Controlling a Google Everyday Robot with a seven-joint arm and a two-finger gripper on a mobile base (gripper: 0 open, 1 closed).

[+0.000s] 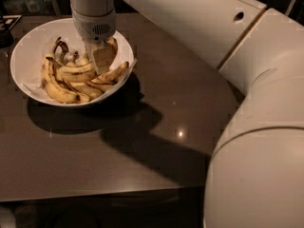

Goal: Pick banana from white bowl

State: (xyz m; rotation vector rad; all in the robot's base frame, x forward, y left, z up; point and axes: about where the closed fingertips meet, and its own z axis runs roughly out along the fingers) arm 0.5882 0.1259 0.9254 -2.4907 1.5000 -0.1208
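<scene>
I had the gripper (100,65) down inside the white bowl (24,46), hanging straight from the wrist over the right half of the fruit pile. Its tip was at or just above the smaller bananas (85,74) in the middle. It was closed, and I saw a banana starting to lift in it.

The banana (56,88) I wanted was held at the tip. Another lay toward the left of the view and nearer the camera, hugging the bowl's left and near wall, apart from the gripper with the smaller fruit between them. Its long axis started at the dark stem up near the left rim, then curved down and round toward the bowl's near side, so it ran roughly along the wall and not across the bowl.

I judged the coming move needed a lift straight up. The bowl sat on the dark table (142,141).
</scene>
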